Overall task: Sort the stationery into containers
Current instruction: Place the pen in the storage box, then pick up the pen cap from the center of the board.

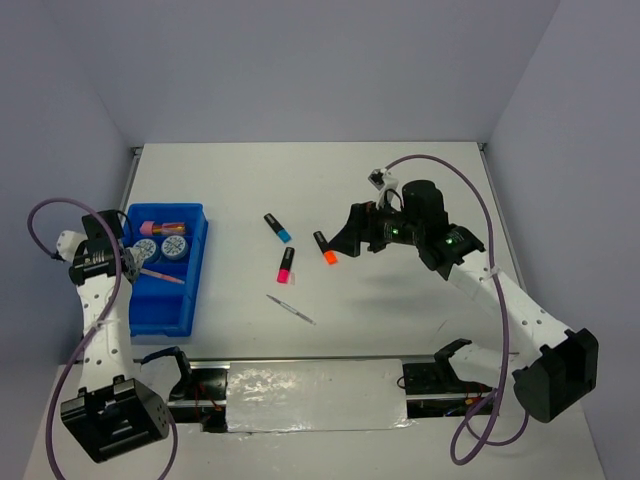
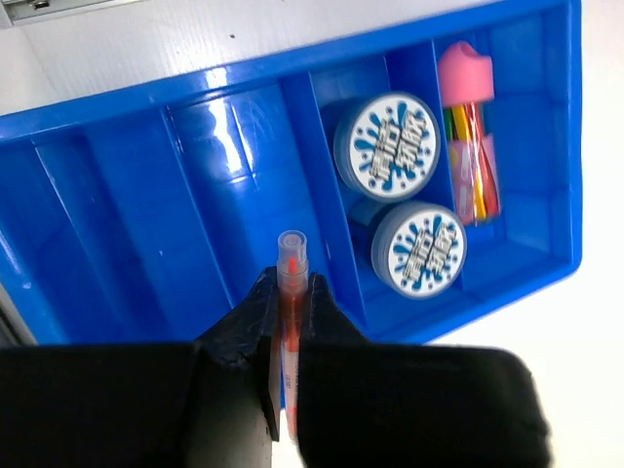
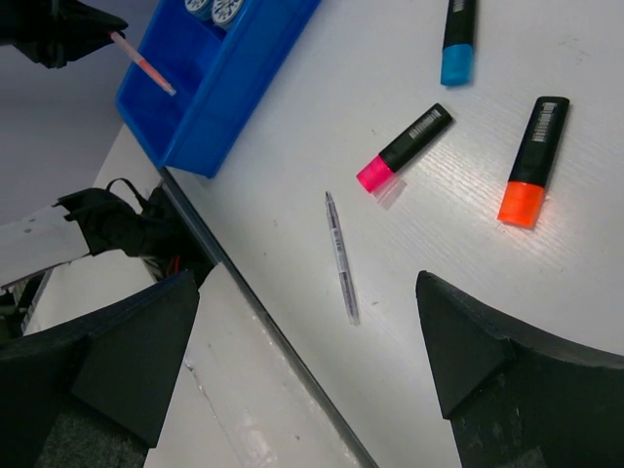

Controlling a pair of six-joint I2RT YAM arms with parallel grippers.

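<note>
My left gripper (image 2: 290, 292) is shut on a thin red-and-clear pen (image 2: 290, 268) and holds it over the blue tray (image 2: 117, 185); it also shows in the top view (image 1: 128, 265). Two blue-white tubs (image 2: 388, 144) sit in one compartment, and the pink cylinder (image 2: 465, 83) in the end one. My right gripper (image 3: 312, 331) is open and empty above the table. Below it lie a thin clear pen (image 3: 341, 258) and the pink (image 3: 402, 148), orange (image 3: 532, 163) and blue (image 3: 458, 44) highlighters.
The tray (image 1: 165, 310) sits at the table's left side. The table's near edge (image 3: 253, 302) and arm-base rail run below the clear pen. Grey walls close the table's back and sides.
</note>
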